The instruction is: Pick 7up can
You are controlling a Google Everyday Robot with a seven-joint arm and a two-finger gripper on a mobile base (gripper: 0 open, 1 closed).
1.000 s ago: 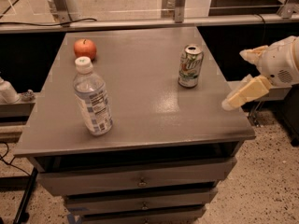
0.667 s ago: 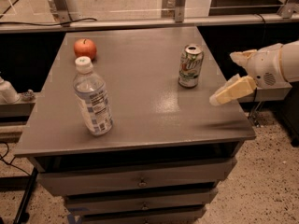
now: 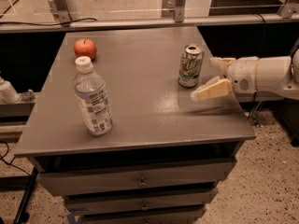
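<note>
The 7up can (image 3: 190, 65), green and white with a silver top, stands upright on the right part of the grey table (image 3: 140, 106). My gripper (image 3: 203, 78) reaches in from the right at can height, just right of the can and not touching it. It is open: one cream finger (image 3: 219, 61) lies behind and to the right of the can, the other (image 3: 211, 90) in front and to the right of it. Nothing is held.
A clear plastic water bottle (image 3: 92, 97) with a white cap stands at the front left of the table. A red apple (image 3: 85, 48) sits at the back left. Drawers are below the table top. A rail with metal posts runs behind.
My gripper has moved left over the table's right edge toward the can. The can, bottle and apple have not moved.
</note>
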